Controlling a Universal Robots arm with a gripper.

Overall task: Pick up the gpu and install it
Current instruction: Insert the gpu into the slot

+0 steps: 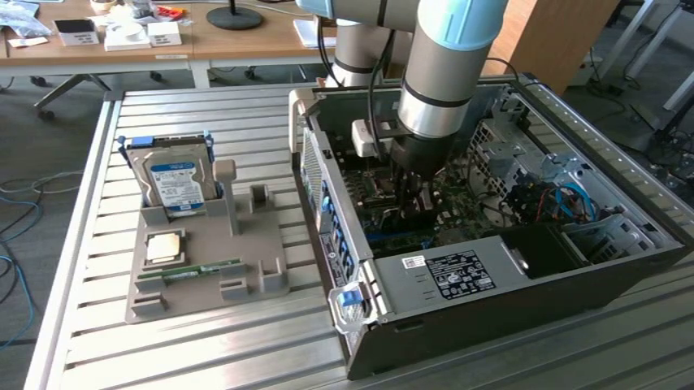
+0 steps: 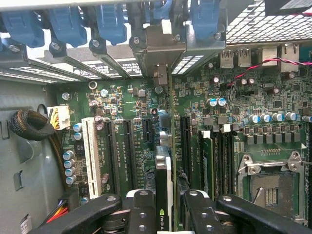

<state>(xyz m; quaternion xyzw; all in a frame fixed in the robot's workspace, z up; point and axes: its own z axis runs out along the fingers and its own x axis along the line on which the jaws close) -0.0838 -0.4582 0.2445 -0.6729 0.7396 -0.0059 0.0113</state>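
Inside case (image 1: 607, 268) | arm vertical | claw (image 2: 165, 214) grips gpu (image 2: 163, 170) edge-on

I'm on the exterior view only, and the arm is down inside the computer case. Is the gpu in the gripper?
Observer: Yes. The gpu stands edge-on, clamped in the gripper.
Operator: Where is it over the board?
Observer: Among the black expansion slots of the motherboard. I can't tell whether it is seated.
Operator: Anything in the processor socket?
Observer: No chip shows in the CPU socket.
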